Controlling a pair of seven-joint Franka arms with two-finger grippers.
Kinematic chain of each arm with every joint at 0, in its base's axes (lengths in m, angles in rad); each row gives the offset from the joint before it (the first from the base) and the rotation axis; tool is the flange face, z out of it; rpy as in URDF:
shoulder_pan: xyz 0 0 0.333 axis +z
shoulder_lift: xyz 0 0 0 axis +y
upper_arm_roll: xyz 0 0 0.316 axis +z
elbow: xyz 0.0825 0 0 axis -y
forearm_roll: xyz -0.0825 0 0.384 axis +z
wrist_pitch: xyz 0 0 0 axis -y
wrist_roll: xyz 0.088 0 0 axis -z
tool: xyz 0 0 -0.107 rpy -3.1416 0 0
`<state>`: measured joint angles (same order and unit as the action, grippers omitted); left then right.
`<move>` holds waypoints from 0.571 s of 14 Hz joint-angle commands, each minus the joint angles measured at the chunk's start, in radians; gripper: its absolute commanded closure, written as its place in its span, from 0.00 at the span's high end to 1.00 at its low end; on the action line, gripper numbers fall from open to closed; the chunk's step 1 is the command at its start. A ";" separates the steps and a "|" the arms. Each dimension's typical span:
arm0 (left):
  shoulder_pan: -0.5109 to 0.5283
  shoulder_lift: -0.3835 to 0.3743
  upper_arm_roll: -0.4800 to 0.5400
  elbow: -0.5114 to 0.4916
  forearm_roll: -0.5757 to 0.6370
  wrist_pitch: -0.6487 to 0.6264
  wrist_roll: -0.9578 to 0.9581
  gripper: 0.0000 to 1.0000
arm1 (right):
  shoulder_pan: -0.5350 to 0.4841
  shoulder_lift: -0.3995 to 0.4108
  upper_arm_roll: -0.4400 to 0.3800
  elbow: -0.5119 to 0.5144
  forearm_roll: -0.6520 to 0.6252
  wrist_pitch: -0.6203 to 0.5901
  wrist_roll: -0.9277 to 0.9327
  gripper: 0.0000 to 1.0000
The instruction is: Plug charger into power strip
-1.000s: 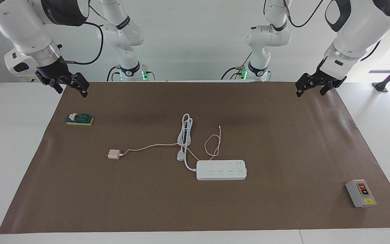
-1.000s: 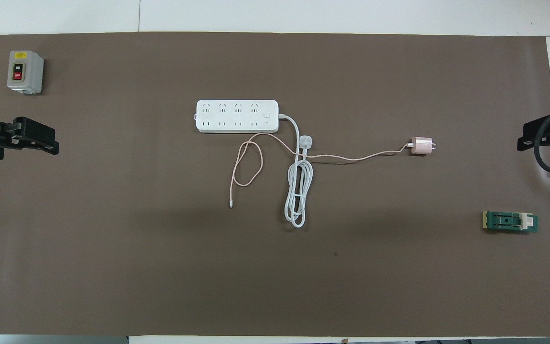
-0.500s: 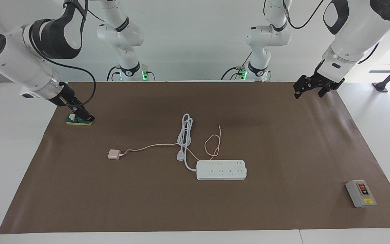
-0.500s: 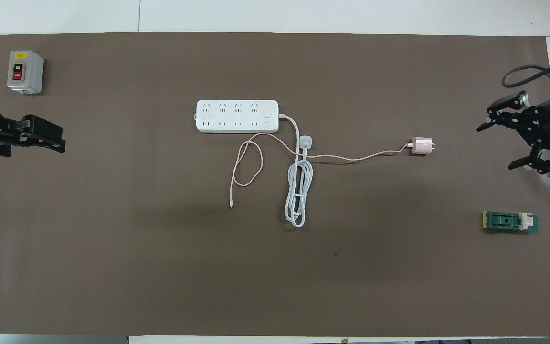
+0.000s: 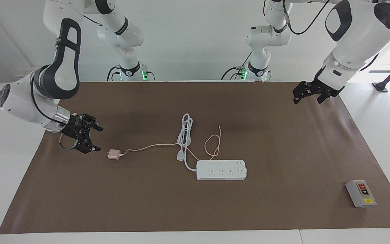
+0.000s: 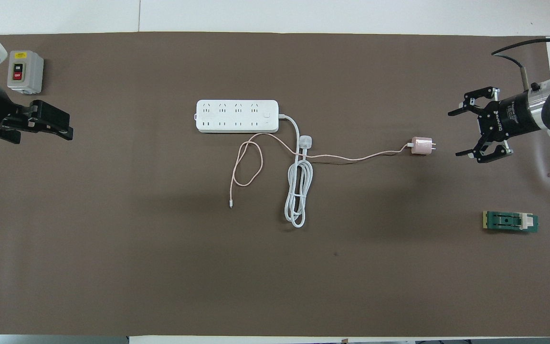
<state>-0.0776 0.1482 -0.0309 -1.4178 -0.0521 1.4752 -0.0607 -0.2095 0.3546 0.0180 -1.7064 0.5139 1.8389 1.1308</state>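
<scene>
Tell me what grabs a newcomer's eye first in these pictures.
The white power strip at the middle of the brown mat, with its coiled white cord nearer the robots. Then the small pink charger toward the right arm's end, its thin cable trailing to the strip. The right hand, open, sits low beside the charger, apart from it.

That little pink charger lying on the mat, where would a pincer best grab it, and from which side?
Probably by the charger's cube body, across its two flat sides. Its prongs point toward the right arm's end and the cable leaves the other face, so both are best left free. The open right pincer already faces the prong end, so coming from there looks natural. The left pincer drifts slowly inward.
</scene>
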 commanded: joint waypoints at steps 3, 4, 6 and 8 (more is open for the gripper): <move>0.013 0.094 0.008 0.046 -0.187 0.002 0.084 1.00 | -0.016 0.095 0.011 0.001 0.124 0.014 -0.034 1.00; 0.013 0.103 0.005 0.045 -0.224 0.016 0.084 1.00 | -0.016 0.107 0.011 0.001 0.147 0.013 -0.051 1.00; 0.025 0.148 0.006 0.042 -0.404 0.027 0.105 1.00 | -0.028 0.110 0.011 -0.002 0.152 0.010 -0.071 1.00; 0.039 0.198 0.006 0.034 -0.584 0.051 0.120 1.00 | -0.040 0.135 0.011 -0.004 0.155 0.014 -0.120 1.00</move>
<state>-0.0591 0.2881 -0.0242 -1.4056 -0.5134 1.5077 0.0243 -0.2225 0.4721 0.0177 -1.7066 0.6429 1.8490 1.0702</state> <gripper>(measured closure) 0.000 0.000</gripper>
